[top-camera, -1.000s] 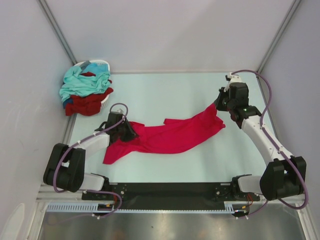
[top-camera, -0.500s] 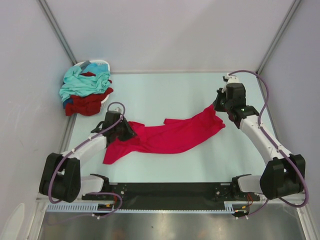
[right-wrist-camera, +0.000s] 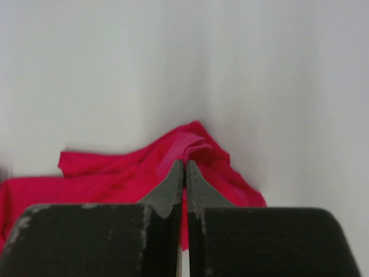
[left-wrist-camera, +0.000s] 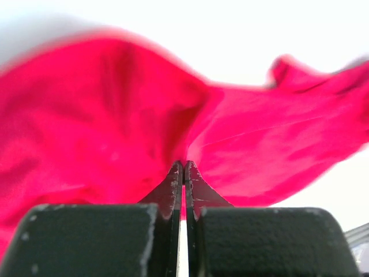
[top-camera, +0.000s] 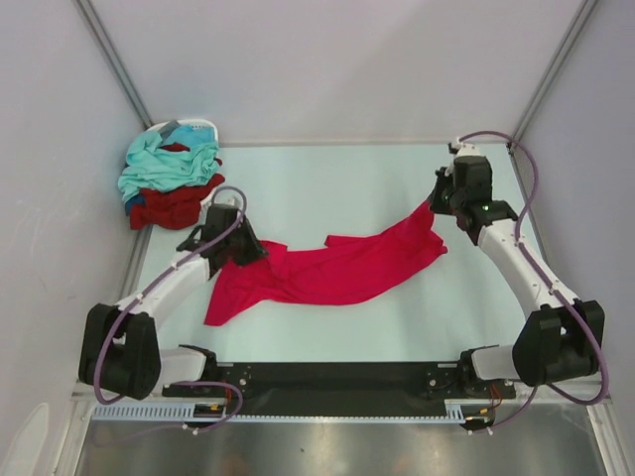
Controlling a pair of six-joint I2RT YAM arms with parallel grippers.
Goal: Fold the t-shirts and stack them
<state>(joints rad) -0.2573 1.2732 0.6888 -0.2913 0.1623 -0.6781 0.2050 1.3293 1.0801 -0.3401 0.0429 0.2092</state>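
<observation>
Left fingers [left-wrist-camera: 175, 180] pinch the crimson shirt [top-camera: 337, 270] at its left end; right fingers [right-wrist-camera: 174, 176] clamp its far-right corner. It stretches across the surface [top-camera: 327, 188], open room beyond. Teal shirt [top-camera: 159, 164] and maroon shirt [top-camera: 169, 208] heap over a basket [top-camera: 193, 126], far left.

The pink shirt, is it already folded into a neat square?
No, the pink shirt lies stretched out long and rumpled on the table.

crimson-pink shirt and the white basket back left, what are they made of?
Bright crimson-pink t-shirt: soft matte cloth, likely a thin knit; it sags and creases freely. Small white basket: probably rigid plastic, judging by its smooth even rim; the light teal t-shirt piled in it hides most.
</observation>
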